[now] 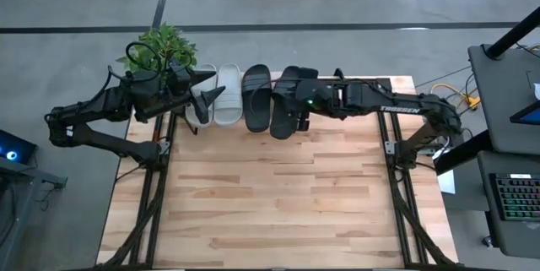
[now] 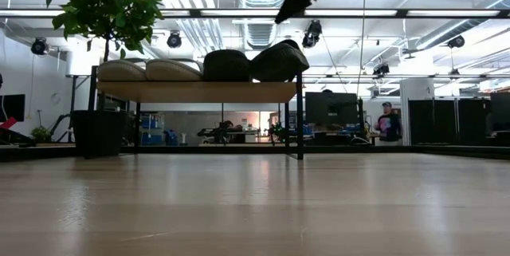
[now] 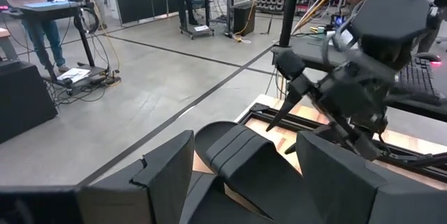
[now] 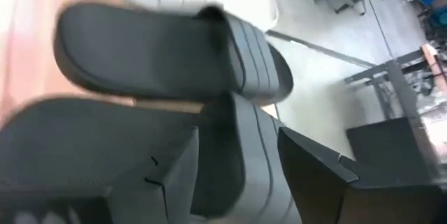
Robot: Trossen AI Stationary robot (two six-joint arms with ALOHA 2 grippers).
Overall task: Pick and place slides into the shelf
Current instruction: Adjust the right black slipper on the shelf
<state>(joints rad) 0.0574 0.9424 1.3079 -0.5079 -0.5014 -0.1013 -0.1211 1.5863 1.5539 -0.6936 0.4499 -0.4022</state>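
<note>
Across the wooden bench [image 1: 278, 203], four slides sit on the shelf [image 2: 199, 91], two grey [image 1: 228, 94], two black [image 1: 256, 95], with the right hand [image 1: 291, 106] half open over the tilted end black one, seemingly released, and the left hand [image 1: 207, 95] wide above the grey pair.

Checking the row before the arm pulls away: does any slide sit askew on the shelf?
Yes. The rightmost black slide lies angled, leaning against its black neighbour and overhanging the wooden shelf's right end. Both light grey slides lie straight.
</note>
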